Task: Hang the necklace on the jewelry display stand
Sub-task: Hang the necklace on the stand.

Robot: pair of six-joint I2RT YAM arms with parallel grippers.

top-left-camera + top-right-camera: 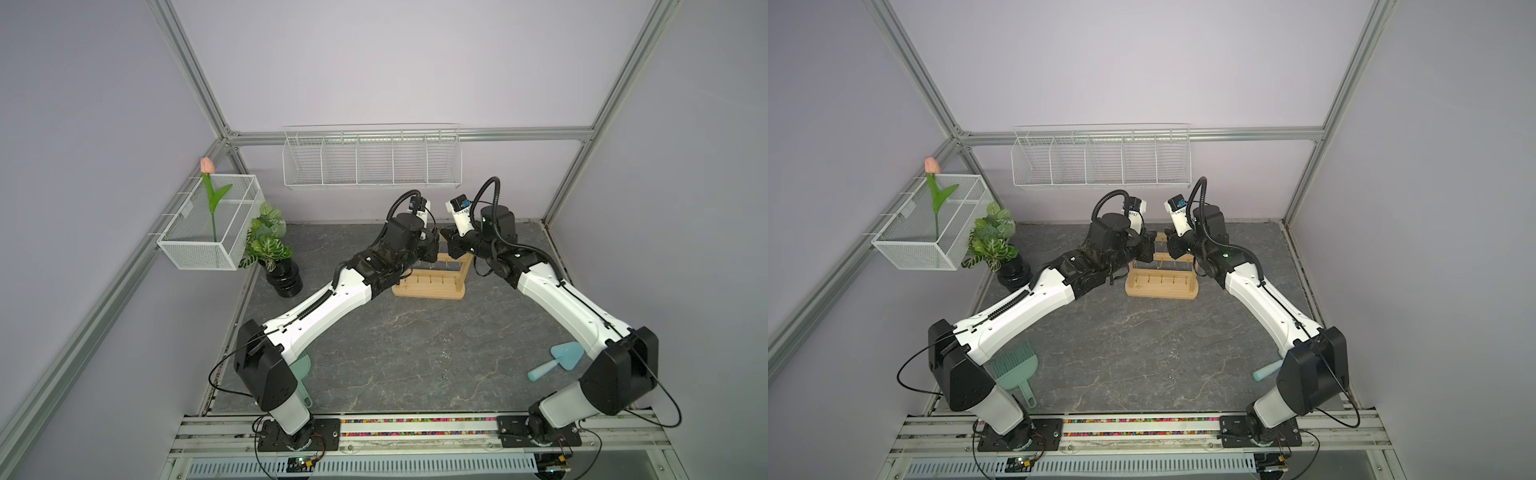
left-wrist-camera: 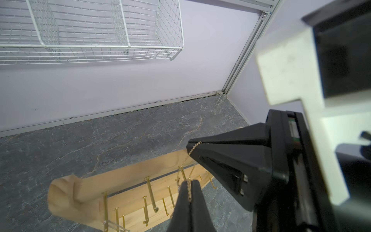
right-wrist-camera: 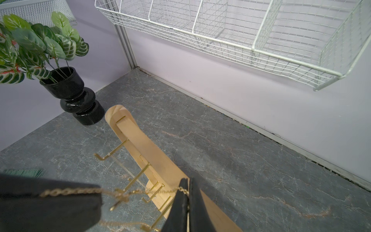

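Left hand (image 2: pixel 187 181) and right hand (image 3: pixel 188 180), both clamped tight, hover at the back of the bench (image 1: pixel 415 365) over the jewelry display stand (image 1: pixel 428 286). The necklace (image 3: pixel 174 189) is stretched between them across its top hooks (image 3: pixel 138 176). I'd keep the chain taut and level, and lower it behind one hook's tip before letting go.

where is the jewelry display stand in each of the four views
top view: jewelry display stand just right of and below picture centre
top view: stand just below picture centre
left wrist: stand close beyond left hand
right wrist: stand close beyond right hand
shared landmark: divided white wire basket
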